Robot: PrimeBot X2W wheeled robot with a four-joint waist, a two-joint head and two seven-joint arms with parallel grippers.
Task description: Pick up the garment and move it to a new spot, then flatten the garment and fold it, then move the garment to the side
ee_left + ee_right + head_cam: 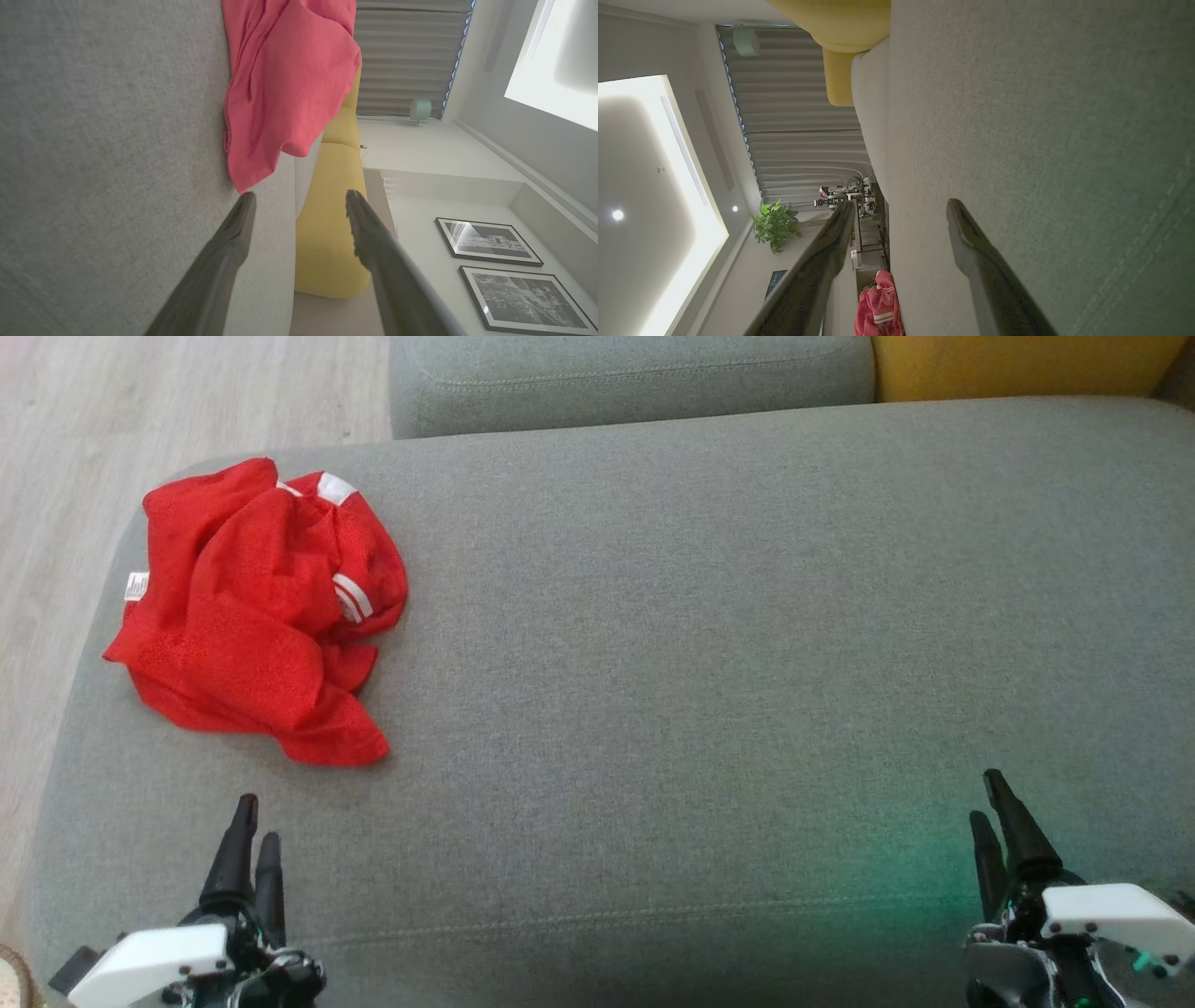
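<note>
The garment (pixel 257 611) is a red mesh jersey with white trim. It lies crumpled at the far left of the grey seat cushion (pixel 700 663). My left gripper (pixel 259 817) hovers just in front of its near hem, open and empty. The left wrist view shows the garment (pixel 285 84) right ahead of the left gripper (pixel 299 198), apart from the spread fingers. At the cushion's near right my right gripper (pixel 984 795) stands far from the garment. The right wrist view has the right gripper (pixel 901 207) open with nothing in it, and the garment (pixel 878 310) small at the bottom edge.
A grey back cushion (pixel 635 378) and a yellow cushion (pixel 1018 364) line the far side. Pale wood floor (pixel 56 448) lies past the cushion's rounded left edge, close to the garment. The bare grey cushion stretches wide to the garment's right.
</note>
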